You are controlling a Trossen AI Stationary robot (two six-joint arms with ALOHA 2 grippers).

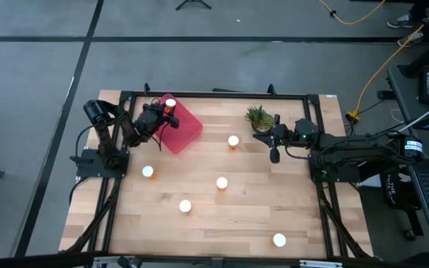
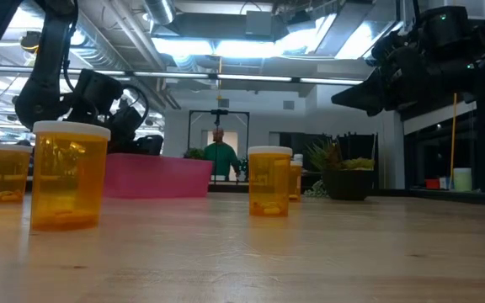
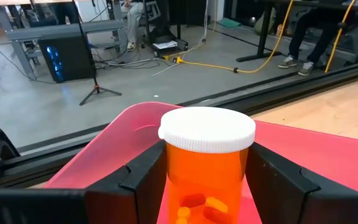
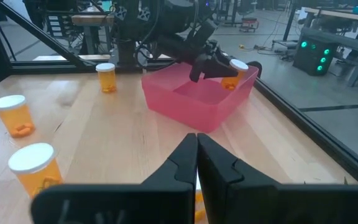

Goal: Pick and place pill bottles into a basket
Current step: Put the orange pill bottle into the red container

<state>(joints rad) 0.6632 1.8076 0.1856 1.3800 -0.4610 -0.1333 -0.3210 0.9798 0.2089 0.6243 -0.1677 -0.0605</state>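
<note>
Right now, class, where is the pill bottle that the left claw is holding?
In the high view, the held pill bottle sits in the left claw, above the far corner of the red basket, at the table's far left.

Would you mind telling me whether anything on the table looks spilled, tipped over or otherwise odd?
Nothing stands out. The loose orange pill bottles with white caps stand upright on the wooden table, and the left gripper holds one upright above the red-pink plastic basket.

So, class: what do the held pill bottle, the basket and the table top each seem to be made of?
Pill bottle: likely translucent orange plastic, since pills show through; matte white cap.
Basket: probably smooth, slightly glossy pink-red plastic with thin moulded walls.
Table top: looks like light wood, with visible plank seams and grain.
</note>
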